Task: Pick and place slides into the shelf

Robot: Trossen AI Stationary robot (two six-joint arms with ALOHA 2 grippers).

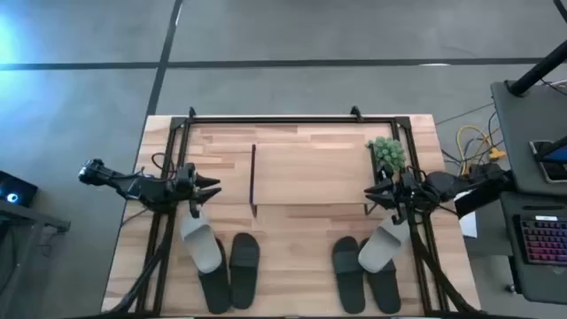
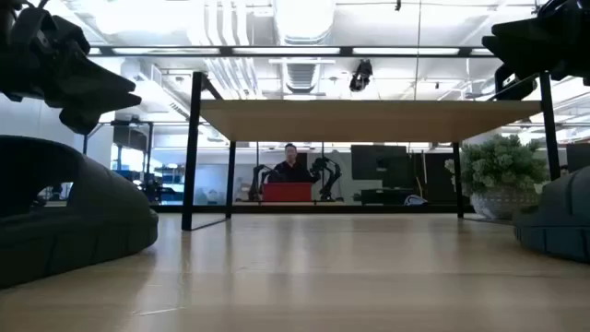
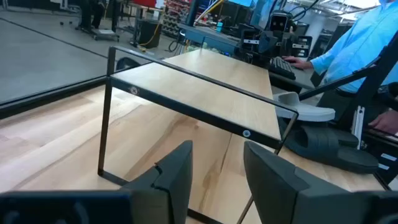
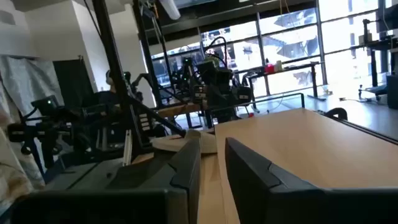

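Looking down from the high view, the shelf (image 1: 310, 173) sits mid-frame empty, slides (image 1: 221, 261) lie along the bottom edge, and in each wrist view the left gripper (image 3: 217, 168) and right gripper (image 4: 212, 158) hold nothing, jaws parted, so picking likely comes next.

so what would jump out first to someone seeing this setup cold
Probably the low wooden shelf at the table's middle, its top board bare. Next, the slides piled on the near side in two clusters: on the left a white slide lies over a black pair, and on the right another white slide lies over a black pair. The left gripper and the right gripper hover empty at the shelf's two ends.
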